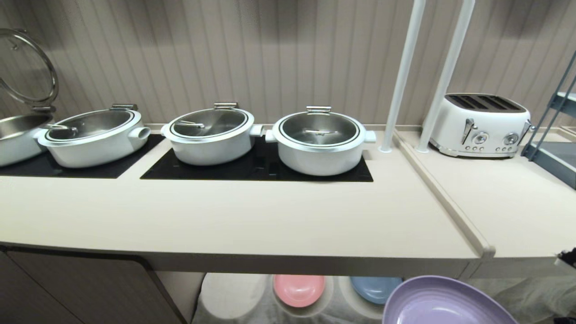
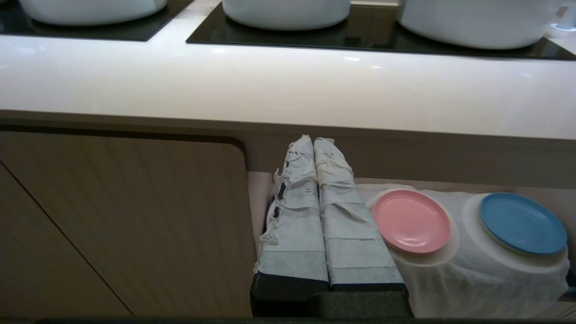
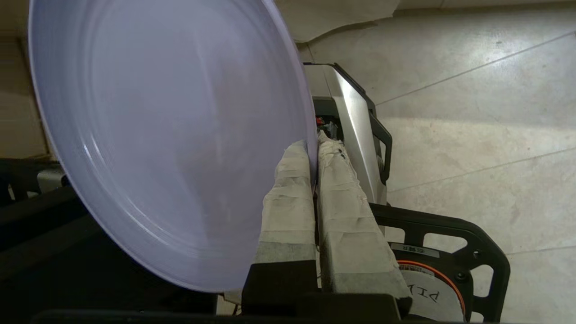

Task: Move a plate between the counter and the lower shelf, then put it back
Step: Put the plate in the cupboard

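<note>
At the near edge, grippers: two; the right gripper [image 3: 313, 155] pinches the rim of the one round matte lilac plastic plate [image 1: 443, 302], held below the counter's front edge; the left gripper [image 2: 313, 143] has its taped fingers pressed together, empty.
Lower shelf [image 2: 472, 274]: white cloth with two plates, one pink plate [image 2: 410, 220], one blue plate [image 2: 522, 223].
Counter [image 1: 252, 220]: long smooth beige worktop bearing four lidded white pots [image 1: 319, 141].
Adjoining surface: one white toaster [image 1: 479, 124].
</note>
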Robot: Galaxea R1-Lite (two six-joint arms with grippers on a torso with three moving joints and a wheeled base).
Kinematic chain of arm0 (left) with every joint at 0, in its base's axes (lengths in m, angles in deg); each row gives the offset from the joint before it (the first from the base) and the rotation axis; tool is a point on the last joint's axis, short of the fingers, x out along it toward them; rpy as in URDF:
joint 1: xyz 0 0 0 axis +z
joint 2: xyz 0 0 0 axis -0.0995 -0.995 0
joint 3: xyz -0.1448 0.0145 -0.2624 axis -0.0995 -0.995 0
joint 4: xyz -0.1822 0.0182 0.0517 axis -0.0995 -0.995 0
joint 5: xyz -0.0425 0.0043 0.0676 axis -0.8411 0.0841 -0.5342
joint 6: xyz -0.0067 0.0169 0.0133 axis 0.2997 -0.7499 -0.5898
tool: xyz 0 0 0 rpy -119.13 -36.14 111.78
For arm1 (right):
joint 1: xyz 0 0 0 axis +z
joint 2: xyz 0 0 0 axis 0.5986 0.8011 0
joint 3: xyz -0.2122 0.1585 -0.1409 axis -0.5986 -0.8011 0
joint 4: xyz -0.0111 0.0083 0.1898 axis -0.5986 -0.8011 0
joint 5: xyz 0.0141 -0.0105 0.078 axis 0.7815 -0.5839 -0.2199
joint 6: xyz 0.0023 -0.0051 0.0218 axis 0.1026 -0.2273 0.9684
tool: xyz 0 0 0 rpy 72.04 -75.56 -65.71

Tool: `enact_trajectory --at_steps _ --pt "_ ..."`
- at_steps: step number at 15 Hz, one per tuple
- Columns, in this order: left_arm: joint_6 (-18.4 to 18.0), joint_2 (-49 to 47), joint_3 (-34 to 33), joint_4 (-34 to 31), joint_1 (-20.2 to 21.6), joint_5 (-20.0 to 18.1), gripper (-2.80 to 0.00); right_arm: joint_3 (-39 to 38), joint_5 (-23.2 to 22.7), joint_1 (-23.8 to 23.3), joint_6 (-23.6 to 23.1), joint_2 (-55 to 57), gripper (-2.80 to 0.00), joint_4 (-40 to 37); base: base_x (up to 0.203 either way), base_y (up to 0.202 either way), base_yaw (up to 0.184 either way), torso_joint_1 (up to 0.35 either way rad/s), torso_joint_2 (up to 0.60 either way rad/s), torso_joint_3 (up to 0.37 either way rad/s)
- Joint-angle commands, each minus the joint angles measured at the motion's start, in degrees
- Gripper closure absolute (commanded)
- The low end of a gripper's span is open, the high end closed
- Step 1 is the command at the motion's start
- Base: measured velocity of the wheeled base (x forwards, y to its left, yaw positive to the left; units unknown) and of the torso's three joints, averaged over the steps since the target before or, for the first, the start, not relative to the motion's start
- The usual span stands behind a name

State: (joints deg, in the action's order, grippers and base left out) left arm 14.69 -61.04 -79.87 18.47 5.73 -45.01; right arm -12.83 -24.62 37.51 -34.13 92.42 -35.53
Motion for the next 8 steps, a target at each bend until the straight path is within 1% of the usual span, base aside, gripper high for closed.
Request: enact_trajectory --at_steps 1,8 --pt "0.1 0.0 0.0 0.0 0.0 0.0 0.0 0.0 -0.2 0.0 0.1 0.1 0.0 -0.2 0.0 0.195 -0.003 0.006 0.0 0.001" --pt "0.0 0.0 0.0 0.0 0.0 0.0 0.0 0.0 -0.2 0.0 0.0 -0.2 0.0 -0.6 0.0 0.195 0.0 0.003 0.0 0.003"
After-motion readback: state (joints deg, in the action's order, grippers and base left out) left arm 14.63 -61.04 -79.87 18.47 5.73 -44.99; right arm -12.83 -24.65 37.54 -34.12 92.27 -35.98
